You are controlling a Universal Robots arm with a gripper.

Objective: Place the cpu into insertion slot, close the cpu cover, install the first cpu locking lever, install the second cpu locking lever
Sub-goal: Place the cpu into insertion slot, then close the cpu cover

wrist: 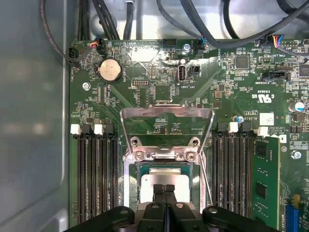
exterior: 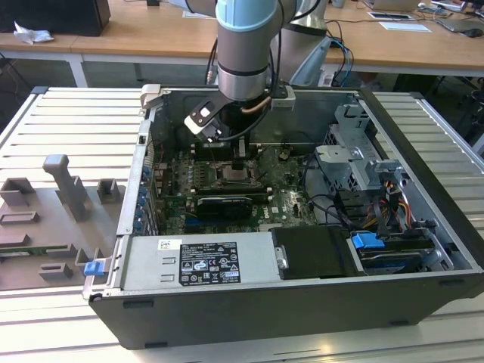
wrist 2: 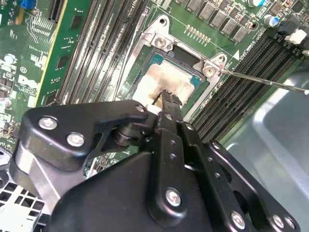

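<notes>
You see the claw (wrist: 164, 189) closed, its black fingers pressed together, with the tips at the cpu (wrist: 181, 180). This flat square chip with a dull silver top lies in the insertion slot (wrist: 130, 180), under the claw. Beyond the claw, the thin steel cpu cover (wrist: 166, 112) stands open. The grey computer case (exterior: 227, 302) lies on a ribbed metal table (exterior: 68, 128).
</notes>
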